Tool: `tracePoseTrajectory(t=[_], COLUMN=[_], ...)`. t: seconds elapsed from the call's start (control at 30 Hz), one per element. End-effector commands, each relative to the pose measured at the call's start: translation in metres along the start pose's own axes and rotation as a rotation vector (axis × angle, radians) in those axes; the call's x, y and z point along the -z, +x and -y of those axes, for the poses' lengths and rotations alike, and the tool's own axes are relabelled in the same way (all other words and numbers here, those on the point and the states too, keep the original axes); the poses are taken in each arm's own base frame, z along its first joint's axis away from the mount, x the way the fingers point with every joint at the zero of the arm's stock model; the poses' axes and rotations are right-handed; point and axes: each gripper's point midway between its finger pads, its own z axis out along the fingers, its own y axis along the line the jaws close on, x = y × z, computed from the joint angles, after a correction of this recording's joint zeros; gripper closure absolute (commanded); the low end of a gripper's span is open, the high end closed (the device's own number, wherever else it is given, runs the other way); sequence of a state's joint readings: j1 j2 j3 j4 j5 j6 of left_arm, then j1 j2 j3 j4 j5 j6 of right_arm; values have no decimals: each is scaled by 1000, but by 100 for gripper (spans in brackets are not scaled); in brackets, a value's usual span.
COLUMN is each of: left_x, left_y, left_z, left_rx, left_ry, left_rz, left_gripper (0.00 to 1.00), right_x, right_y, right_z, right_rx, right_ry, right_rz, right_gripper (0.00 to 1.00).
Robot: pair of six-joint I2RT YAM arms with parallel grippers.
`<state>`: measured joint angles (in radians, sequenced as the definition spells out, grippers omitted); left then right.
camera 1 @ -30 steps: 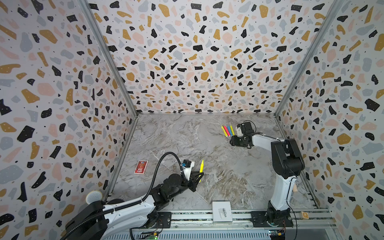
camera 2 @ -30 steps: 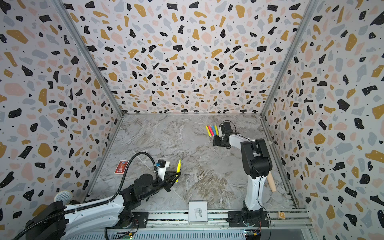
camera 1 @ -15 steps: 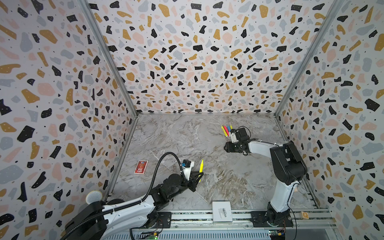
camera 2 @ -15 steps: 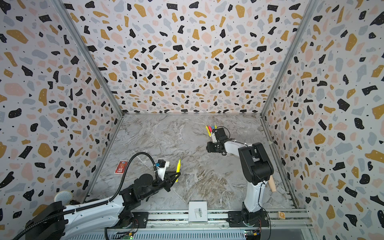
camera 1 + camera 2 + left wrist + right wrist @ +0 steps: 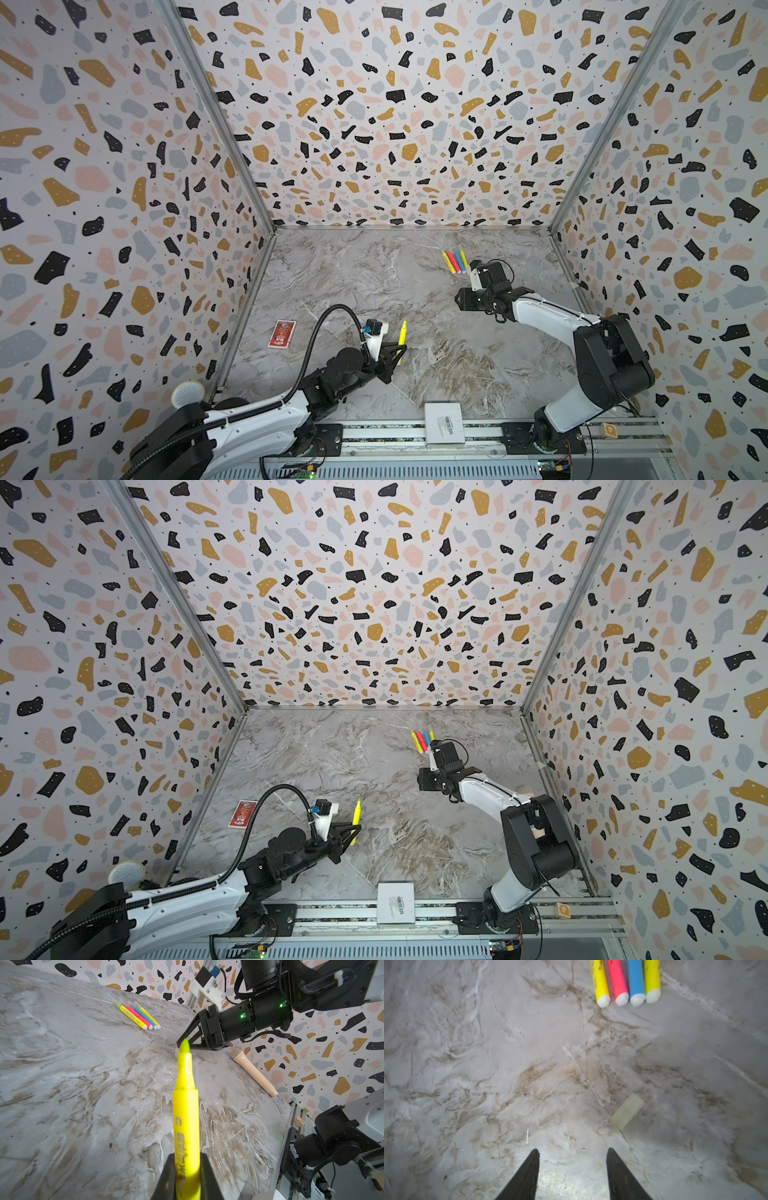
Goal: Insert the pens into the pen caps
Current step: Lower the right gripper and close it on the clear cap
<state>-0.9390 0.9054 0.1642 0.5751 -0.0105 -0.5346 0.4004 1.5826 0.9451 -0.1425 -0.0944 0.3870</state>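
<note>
Top views: the left gripper (image 5: 394,358) is seen closed on a yellow pen (image 5: 402,333), which is held upright over the near-left part of the marble table (image 5: 353,270), uncapped tip upward. Four pens (image 5: 454,262) (yellow, pink-red, blue, yellow) are laid side by side, touching, far right of centre. The right gripper (image 5: 460,300) is positioned low over the table, near that row on the camera side; its jaw gap cannot be read from here. Left wrist view: the yellow pen's barrel is clamped between the two jaws, and its green-yellow tip is pointed toward the right gripper. Right wrist view: the right jaws are found moderately apart, with nothing between them. A translucent pen cap (image 5: 627,1110) is recorded lying on its side on the table, a little ahead of the fingers (image 5: 618,1169) and off to one side, not touching them. The white ends of the four pens are seen well beyond it.
</note>
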Motion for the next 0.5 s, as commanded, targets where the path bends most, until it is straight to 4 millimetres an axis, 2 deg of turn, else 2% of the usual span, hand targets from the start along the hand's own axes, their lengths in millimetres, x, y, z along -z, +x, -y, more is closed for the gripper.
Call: tracePoseTrajectory(t=[0.0, 0.23, 0.47], left_x=[0, 0, 0], left_y=[-16, -15, -14], left_z=[7, 6, 4], left_rx=[-24, -24, -27], left_ry=[11, 6, -3], left_rz=[46, 42, 40], left_gripper=[100, 100, 100], right_x=[9, -13, -33], right_y=[-13, -3, -3], right_z=[20, 36, 35], right_rx=[-52, -97, -106], right_ry=[131, 199, 191], right_rz=[3, -60, -95], right_gripper=[54, 56, 55])
